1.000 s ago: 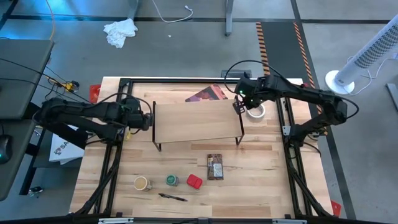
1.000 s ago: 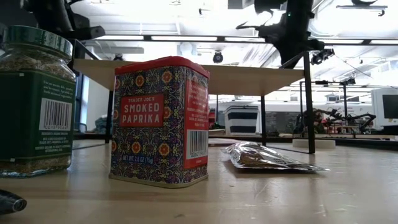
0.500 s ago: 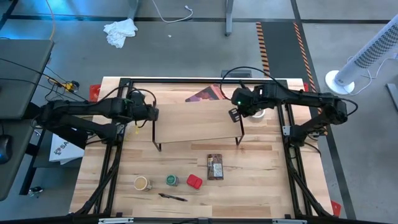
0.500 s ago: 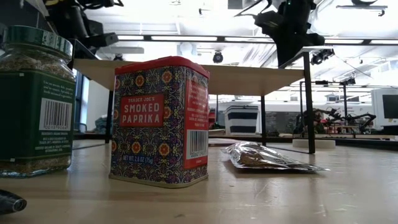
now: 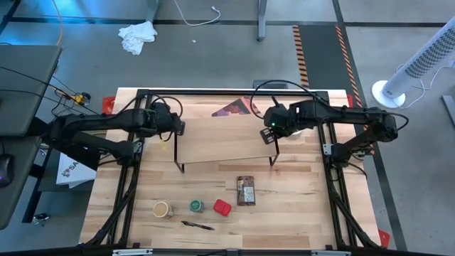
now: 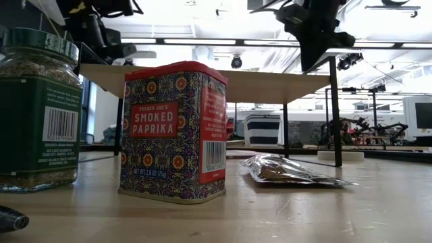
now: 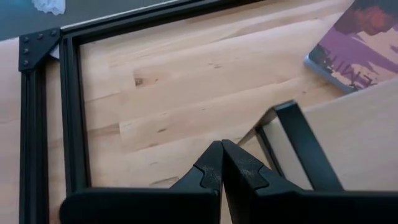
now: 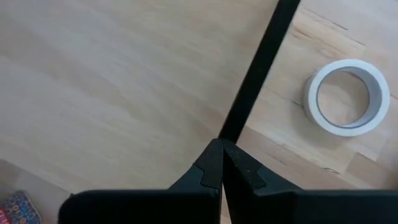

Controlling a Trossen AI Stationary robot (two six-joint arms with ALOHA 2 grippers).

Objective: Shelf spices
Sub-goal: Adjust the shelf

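Both claws we see pinched shut, empty: left gripper (image 5: 179, 129) and right gripper (image 5: 266, 135) at the shelf (image 5: 224, 139) ends; its board tilts, bare.

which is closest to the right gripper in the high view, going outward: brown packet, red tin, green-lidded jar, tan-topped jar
From the right gripper, shut at the shelf's right end:
1. Brown packet, in front of the shelf.
2. Red tin, front row.
3. Green-lidded jar, left of the tin.
4. Tan-topped jar, leftmost.

A robotics lab: concrete floor (image 5: 213, 57), ceiling strip lights (image 6: 202, 42), equipment benches (image 6: 378, 138).
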